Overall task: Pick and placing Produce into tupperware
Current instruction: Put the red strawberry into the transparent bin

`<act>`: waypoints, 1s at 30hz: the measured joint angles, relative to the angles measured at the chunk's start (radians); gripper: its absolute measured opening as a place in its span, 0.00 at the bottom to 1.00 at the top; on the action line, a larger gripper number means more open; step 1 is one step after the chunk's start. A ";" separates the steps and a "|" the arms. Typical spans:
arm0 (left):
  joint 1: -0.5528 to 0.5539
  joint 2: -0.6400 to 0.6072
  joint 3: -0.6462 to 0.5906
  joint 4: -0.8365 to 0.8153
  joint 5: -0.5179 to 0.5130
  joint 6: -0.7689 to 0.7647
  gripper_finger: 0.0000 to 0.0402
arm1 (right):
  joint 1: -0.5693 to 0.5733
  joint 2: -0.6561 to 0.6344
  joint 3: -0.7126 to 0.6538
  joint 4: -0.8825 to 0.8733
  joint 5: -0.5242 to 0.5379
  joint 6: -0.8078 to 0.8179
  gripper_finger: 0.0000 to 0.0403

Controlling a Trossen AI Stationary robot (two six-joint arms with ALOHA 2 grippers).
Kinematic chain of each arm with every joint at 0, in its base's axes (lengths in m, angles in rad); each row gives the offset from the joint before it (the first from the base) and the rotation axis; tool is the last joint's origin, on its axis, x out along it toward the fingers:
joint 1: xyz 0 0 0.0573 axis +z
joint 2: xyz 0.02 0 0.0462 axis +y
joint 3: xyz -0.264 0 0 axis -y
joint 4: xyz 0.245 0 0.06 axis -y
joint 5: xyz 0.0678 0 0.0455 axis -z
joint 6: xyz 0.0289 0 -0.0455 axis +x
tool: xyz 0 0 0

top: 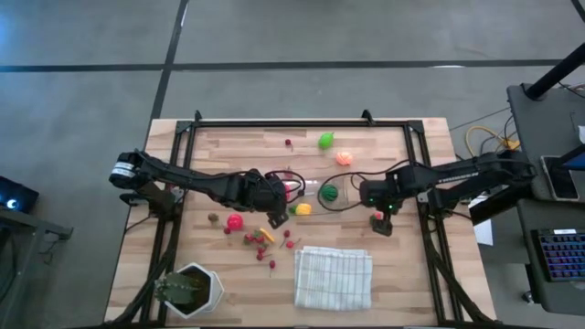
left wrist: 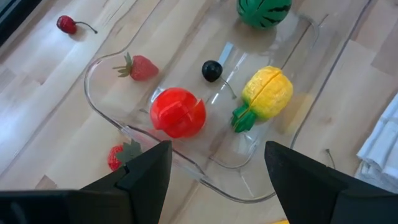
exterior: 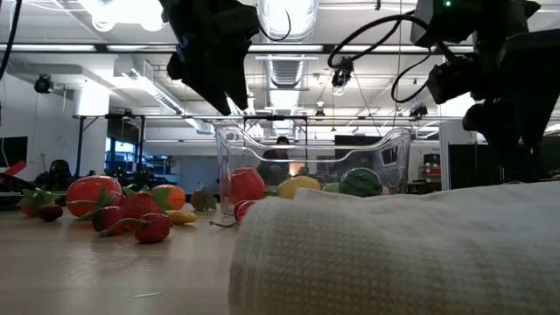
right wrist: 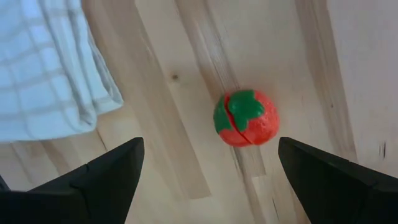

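Two arms worked over the desk [top: 228, 146]. The left end effector [left wrist: 214, 165] hung just above the tupperware [left wrist: 99, 106], which sat near the middle of the desk; its fingers stood apart and held nothing. Inside the clear container lay a red tomato-like piece [left wrist: 178, 112], a yellow pineapple-like piece [left wrist: 266, 93], a striped green ball [left wrist: 263, 10], a strawberry [left wrist: 140, 66] and a small dark berry [left wrist: 211, 70]. More produce lay loose in a cluster [top: 256, 236] toward the front-left of the desk, and a green piece [top: 325, 141] and an orange piece [top: 344, 158] sat near the far edge.

The right end effector [right wrist: 208, 165] hovered directly over a red tomato with a green cap [right wrist: 245, 118], on bare wood beside the white cloth [right wrist: 50, 68], toward the desk's right side. Its fingers were spread wide, with the tomato between and beyond them, untouched.

The step in hand appeared to be the right arm's pick. To do it well, it should descend straight, keep the tomato centred between the fingers, and stop short of the wood. Closing across the widest part would likely stop the round piece from squirting out. The cloth's edge lay near, so the finger nearest the cloth should stay clear of the fabric.
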 joint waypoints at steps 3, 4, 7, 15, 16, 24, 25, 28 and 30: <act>-0.002 0.000 0.000 0.021 0.000 -0.035 0.60 | 0.000 0.001 0.019 0.003 0.002 -0.006 0.90; -0.003 0.000 0.000 0.032 0.000 -0.036 0.60 | 0.000 -0.001 0.026 0.015 0.003 -0.015 0.90; -0.003 0.000 0.000 0.075 0.000 -0.038 0.60 | 0.000 -0.007 0.048 0.044 0.003 -0.018 0.90; -0.004 0.000 0.000 0.198 0.078 -0.118 0.60 | 0.003 -0.008 0.094 0.093 0.003 -0.017 0.90; -0.005 0.000 0.000 0.211 0.096 -0.150 0.60 | 0.003 -0.008 0.099 0.098 0.003 -0.014 0.90; -0.059 0.000 -0.001 0.234 0.126 -0.289 0.60 | 0.005 -0.008 0.103 0.088 -0.123 0.020 0.90; -0.067 -0.001 -0.004 0.234 0.123 -0.273 0.60 | 0.005 -0.008 0.098 0.069 -0.128 0.021 0.90; -0.084 0.004 -0.009 0.229 0.105 -0.206 0.60 | 0.015 -0.008 0.079 0.021 -0.087 0.002 0.90; -0.090 0.004 -0.019 0.215 0.097 -0.189 0.60 | 0.025 -0.008 0.062 0.014 -0.033 -0.015 0.90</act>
